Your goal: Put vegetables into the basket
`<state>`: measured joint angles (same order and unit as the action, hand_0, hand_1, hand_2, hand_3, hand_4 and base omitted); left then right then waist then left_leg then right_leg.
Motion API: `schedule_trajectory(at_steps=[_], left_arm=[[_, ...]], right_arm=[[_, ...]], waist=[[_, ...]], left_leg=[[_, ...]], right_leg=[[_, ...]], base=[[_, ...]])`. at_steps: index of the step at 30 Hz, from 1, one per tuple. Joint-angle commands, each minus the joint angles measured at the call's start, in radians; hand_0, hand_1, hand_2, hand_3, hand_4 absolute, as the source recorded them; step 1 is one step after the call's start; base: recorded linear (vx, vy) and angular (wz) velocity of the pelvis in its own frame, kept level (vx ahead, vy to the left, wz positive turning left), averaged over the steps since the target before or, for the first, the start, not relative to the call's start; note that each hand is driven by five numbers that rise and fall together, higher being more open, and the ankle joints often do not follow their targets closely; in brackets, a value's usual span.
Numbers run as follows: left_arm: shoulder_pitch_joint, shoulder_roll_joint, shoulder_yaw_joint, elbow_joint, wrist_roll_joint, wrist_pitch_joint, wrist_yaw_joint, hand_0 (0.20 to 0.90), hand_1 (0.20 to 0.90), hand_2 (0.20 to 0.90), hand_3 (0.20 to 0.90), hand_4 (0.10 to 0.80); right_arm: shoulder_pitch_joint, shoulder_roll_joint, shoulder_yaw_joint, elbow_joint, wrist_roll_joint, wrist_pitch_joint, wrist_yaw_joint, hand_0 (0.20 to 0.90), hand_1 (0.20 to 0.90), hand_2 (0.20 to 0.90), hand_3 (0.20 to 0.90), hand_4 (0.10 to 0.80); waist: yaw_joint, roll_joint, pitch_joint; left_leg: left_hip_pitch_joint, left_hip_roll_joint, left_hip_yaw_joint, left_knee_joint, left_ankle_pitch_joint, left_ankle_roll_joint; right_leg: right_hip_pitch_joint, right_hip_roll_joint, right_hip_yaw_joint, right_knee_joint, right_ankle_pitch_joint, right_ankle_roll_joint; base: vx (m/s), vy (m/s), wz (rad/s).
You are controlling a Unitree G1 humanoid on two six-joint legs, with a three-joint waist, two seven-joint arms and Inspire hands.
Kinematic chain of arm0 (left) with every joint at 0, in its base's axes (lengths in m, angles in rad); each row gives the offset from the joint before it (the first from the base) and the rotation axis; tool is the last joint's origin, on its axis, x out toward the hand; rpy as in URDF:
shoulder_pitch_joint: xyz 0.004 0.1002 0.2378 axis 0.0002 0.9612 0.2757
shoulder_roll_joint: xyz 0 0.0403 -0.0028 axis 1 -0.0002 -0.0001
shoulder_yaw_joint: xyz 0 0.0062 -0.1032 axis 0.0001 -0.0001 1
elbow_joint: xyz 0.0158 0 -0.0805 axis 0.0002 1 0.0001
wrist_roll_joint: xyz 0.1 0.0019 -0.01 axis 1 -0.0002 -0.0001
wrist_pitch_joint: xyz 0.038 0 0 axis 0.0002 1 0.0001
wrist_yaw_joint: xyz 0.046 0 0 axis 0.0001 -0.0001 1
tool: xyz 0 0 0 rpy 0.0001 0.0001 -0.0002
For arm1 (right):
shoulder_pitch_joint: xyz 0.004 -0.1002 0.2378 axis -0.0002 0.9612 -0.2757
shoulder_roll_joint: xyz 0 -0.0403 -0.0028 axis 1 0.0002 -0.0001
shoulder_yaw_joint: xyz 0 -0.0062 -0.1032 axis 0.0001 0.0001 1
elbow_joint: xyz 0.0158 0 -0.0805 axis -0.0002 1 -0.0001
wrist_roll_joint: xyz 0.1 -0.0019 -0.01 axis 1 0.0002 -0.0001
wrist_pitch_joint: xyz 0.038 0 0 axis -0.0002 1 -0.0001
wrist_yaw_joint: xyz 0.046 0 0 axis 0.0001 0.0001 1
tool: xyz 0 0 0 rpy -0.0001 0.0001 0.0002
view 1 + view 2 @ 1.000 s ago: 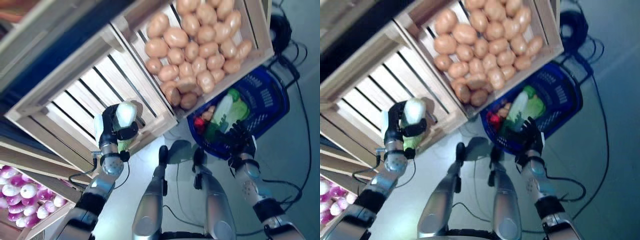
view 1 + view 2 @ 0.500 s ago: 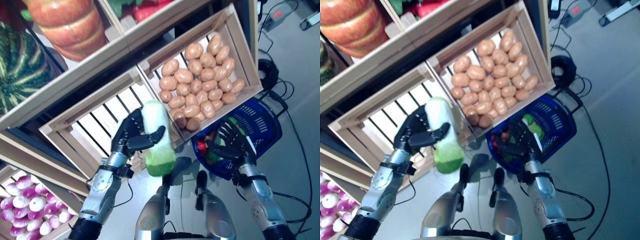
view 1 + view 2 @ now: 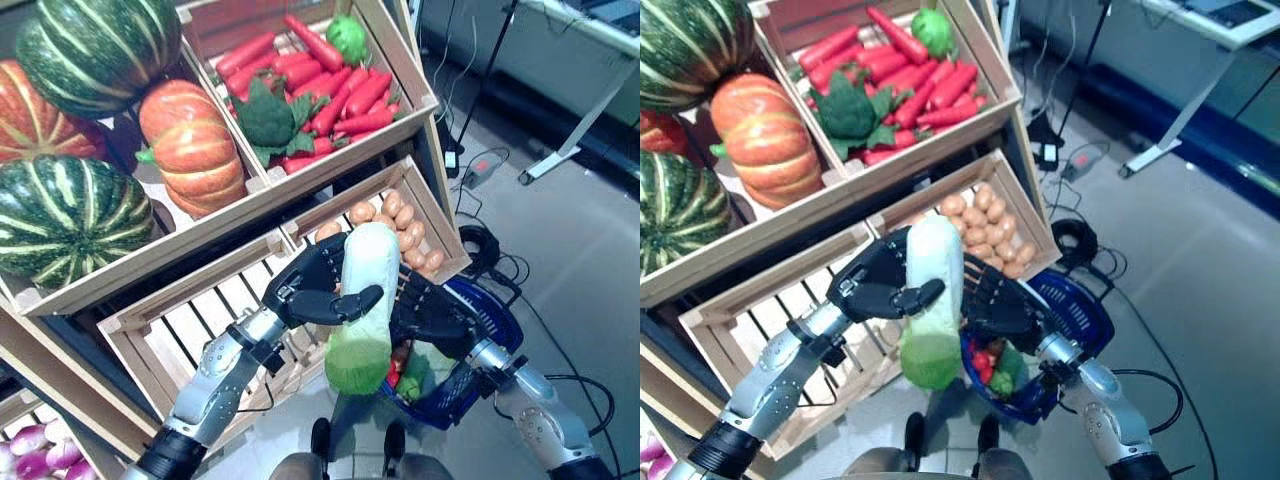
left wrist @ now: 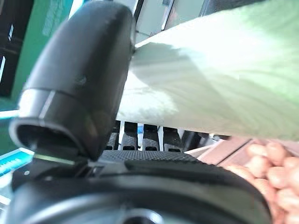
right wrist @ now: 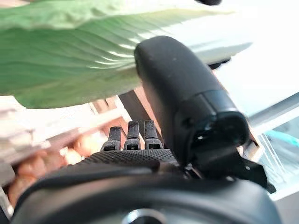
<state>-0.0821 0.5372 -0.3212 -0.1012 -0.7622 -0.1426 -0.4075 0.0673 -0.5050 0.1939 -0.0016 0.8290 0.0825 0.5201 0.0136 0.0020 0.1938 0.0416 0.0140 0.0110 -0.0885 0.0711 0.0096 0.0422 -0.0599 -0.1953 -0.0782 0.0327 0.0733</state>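
Below, grey floor (image 3: pixel 590 260) with basket (image 3: pixel 470 375).

Right hand (image 5: pixel 140 158) beside green cabbage leaf (image 5: pixel 70 60).

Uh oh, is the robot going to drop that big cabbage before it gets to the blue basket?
It might. The left hand grips the long cabbage near its pale top, so the heavy green end hangs free and may slip. The right hand, fingers spread, sits right beside the cabbage, so the two could bump. The blue basket already holds vegetables, so a long cabbage may lie on top and roll out.
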Motion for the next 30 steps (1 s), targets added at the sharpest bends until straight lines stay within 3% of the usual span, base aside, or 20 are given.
schedule_trajectory(at_steps=[1,8,10,16,23,30], left_arm=[[-0.081,-0.044,-0.088,-0.104,-0.103,-0.096,-0.105,0.3,0.3,0.3,0.3,0.4],[-0.099,-0.037,-0.128,-0.125,-0.128,-0.134,-0.141,0.3,0.3,0.3,0.3,0.4],[-0.107,-0.034,-0.143,-0.136,-0.146,-0.16,-0.163,0.3,0.3,0.3,0.3,0.4],[-0.118,-0.044,-0.154,-0.145,-0.171,-0.195,-0.193,0.3,0.3,0.3,0.3,0.4],[-0.124,-0.082,-0.143,-0.16,-0.304,-0.158,-0.241,0.3,0.3,0.3,0.3,0.4],[-0.099,-0.098,-0.095,-0.158,-0.277,-0.159,-0.201,0.3,0.3,0.3,0.3,0.4]], right_arm=[[-0.041,-0.015,0.131,-0.076,-0.018,0.01,0.086,0.9,0.9,0.9,0.9,0.8],[-0.058,-0.039,0.201,-0.059,0.03,0.149,0.079,0.9,0.9,0.9,0.9,0.8],[-0.064,-0.04,0.232,-0.046,0.023,0.209,0.131,0.9,0.9,0.9,0.9,0.8],[-0.069,-0.047,0.277,-0.033,0.017,0.281,0.153,0.9,0.9,0.9,0.9,0.8],[-0.058,-0.02,0.28,-0.009,0.057,0.296,0.171,0.9,0.9,0.9,0.9,0.8],[-0.037,-0.001,0.23,-0.001,0.053,0.256,0.099,0.9,0.9,0.9,0.9,0.8]], waist=[[-0.001,-0.027,-0.142],[0.004,-0.031,-0.177],[0.007,-0.034,-0.189],[0.01,-0.036,-0.211],[0.007,-0.037,-0.225],[0.002,-0.037,-0.232]], left_leg=[[0.003,-0.018,0.03,0.001,-0.043,-0.017],[0.018,-0.013,0.029,0.001,-0.051,-0.019],[0.023,-0.012,0.027,0.001,-0.053,-0.02],[0.027,-0.007,0.027,0.001,-0.055,-0.023],[0.023,-0.006,0.025,0.001,-0.051,-0.024],[0.015,-0.001,0.029,0.001,-0.045,-0.027]], right_leg=[[0.013,-0.071,0.024,0.002,0.073,0.047],[0.032,-0.069,0.02,-0.005,0.065,0.043],[0.039,-0.065,0.023,-0.009,0.063,0.041],[0.045,-0.064,0.024,-0.009,0.058,0.04],[0.044,-0.06,0.027,-0.009,0.059,0.037],[0.036,-0.06,0.028,-0.009,0.061,0.038]], base=[[0.023,-0.005,-0.03],[0.0,0.0,0.0],[0.009,0.004,-0.07],[0.003,-0.005,-0.08],[0.0,0.0,0.0],[0.0,0.0,0.0]])
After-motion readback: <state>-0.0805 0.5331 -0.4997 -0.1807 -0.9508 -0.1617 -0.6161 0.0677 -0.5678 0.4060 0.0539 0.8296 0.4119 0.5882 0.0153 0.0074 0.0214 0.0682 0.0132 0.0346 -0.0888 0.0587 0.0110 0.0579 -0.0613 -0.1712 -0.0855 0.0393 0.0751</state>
